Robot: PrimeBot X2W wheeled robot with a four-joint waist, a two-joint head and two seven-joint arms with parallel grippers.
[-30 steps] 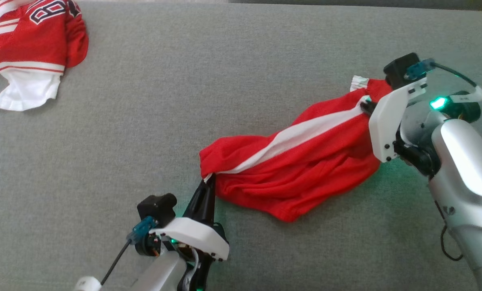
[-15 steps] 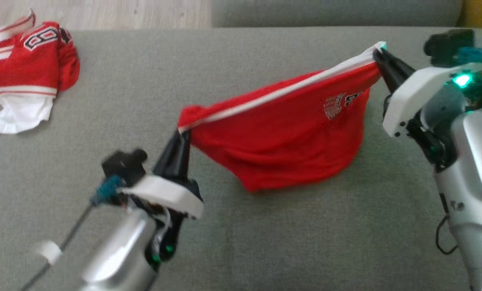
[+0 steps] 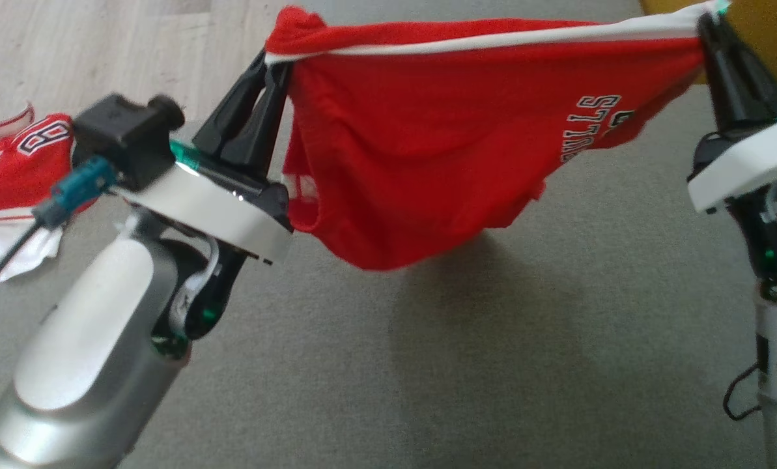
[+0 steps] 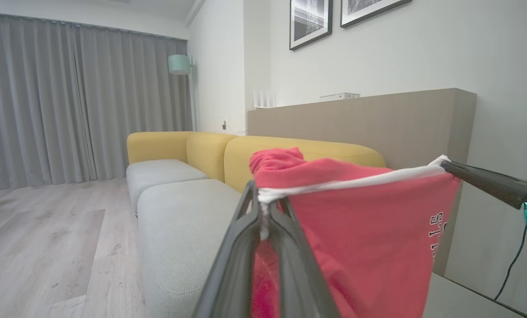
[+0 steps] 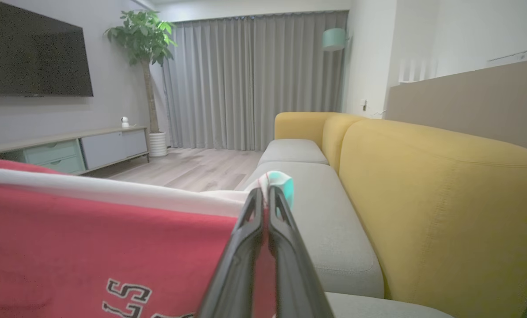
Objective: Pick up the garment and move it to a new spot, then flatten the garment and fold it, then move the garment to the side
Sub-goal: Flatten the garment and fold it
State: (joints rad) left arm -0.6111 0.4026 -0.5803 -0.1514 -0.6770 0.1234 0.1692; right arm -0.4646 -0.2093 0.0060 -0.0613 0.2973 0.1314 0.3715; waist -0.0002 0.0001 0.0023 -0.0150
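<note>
The garment (image 3: 427, 143) is red with a white band along its top edge and white lettering. It hangs in the air above the grey sofa seat (image 3: 492, 365), stretched between both grippers. My left gripper (image 3: 274, 62) is shut on its left top corner, and my right gripper (image 3: 707, 16) is shut on the right top corner. The left wrist view shows the left gripper (image 4: 263, 205) pinching the white band, with the garment (image 4: 369, 238) hanging to the right. In the right wrist view the right gripper (image 5: 265, 194) pinches the band beside the garment (image 5: 91, 256).
A second red and white jersey (image 3: 10, 176) lies crumpled on the seat at the far left. Wooden floor (image 3: 101, 52) lies beyond the seat. A yellow sofa back (image 5: 431, 194) runs along the right, and a TV unit (image 5: 69, 150) stands across the room.
Both grippers have lifted the garment off the seat and pulled it taut between them. It now hangs spread out in the air. The head camera has tilted up.
</note>
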